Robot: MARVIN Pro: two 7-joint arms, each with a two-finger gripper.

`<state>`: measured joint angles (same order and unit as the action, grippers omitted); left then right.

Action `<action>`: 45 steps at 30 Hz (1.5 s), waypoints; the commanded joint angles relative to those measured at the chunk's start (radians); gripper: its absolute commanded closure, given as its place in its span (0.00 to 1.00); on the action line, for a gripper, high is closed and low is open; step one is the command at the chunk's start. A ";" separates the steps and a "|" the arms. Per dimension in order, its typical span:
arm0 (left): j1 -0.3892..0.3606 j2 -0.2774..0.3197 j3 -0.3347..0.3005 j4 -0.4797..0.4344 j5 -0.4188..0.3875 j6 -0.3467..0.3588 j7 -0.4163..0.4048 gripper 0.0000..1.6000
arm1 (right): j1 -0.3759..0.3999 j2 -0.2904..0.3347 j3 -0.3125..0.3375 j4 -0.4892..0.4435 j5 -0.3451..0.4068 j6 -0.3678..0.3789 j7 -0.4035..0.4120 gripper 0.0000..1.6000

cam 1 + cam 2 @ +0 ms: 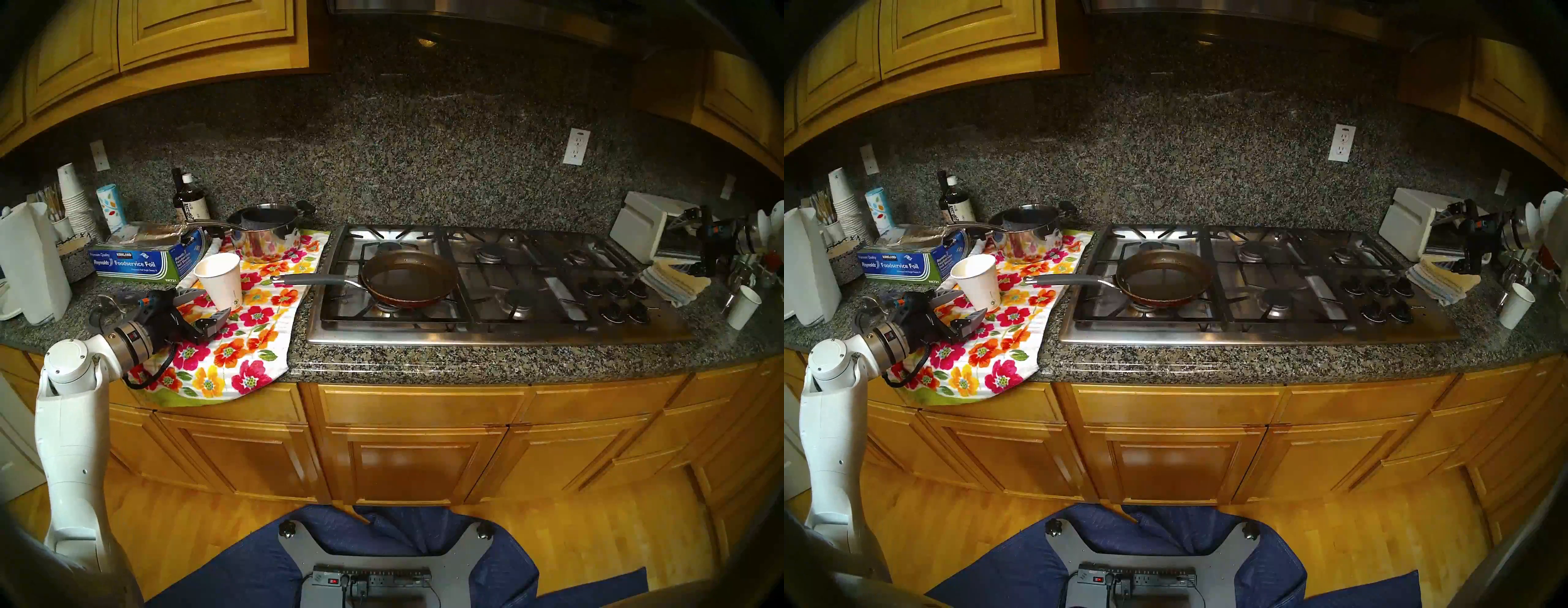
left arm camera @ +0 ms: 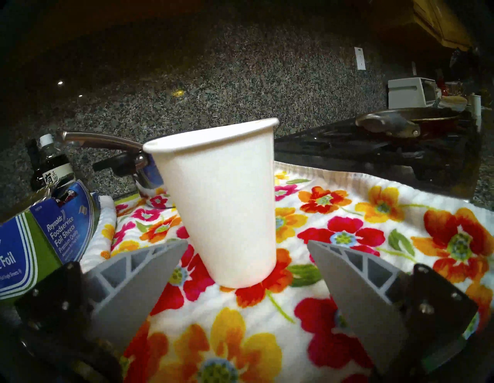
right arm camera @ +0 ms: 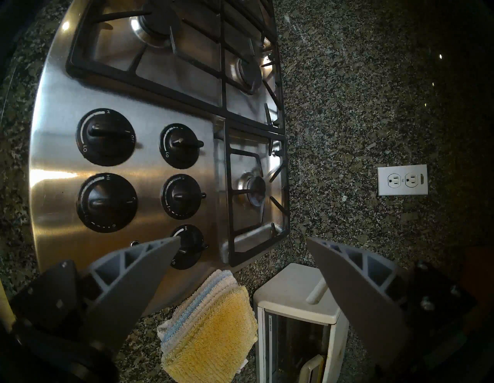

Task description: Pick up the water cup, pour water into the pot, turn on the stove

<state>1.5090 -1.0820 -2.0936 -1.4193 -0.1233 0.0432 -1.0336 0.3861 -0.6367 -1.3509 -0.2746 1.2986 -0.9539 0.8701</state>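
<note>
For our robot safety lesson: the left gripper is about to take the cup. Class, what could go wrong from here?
1. The water cup is thin paper on a soft floral towel; the open left gripper could nudge it over or crush it.
2. The pan is shallow, so water may splash onto the stove.

The left arm [image 1: 68, 450] rises white from the lower left, bends at a rounded elbow joint and reaches forward and low, its metal wrist [image 1: 127, 339] leading into a black mount. The left hand [image 1: 203, 308] lies nearly level with its two grey ribbed fingers [image 2: 149, 270] spread wide apart, gripping nothing. The right hand [image 3: 242, 267] points downward from the far right side, its grey fingers [image 3: 355, 291] likewise splayed wide and empty.
</note>
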 commanded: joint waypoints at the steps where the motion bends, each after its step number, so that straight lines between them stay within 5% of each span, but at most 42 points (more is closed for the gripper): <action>1: 0.047 -0.012 -0.042 -0.096 -0.008 -0.013 0.007 0.00 | 0.030 -0.001 0.004 0.020 0.003 -0.001 0.000 0.00; 18: 0.095 -0.020 -0.132 -0.183 -0.085 0.083 -0.054 0.00 | 0.029 -0.001 0.004 0.020 0.003 -0.001 0.000 0.00; 45: 0.085 -0.028 -0.149 -0.188 -0.080 0.132 -0.084 0.00 | 0.030 -0.001 0.004 0.020 0.003 -0.001 0.000 0.00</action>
<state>1.6209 -1.1144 -2.2288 -1.5814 -0.1874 0.1837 -1.1214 0.3861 -0.6367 -1.3509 -0.2746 1.2986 -0.9539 0.8702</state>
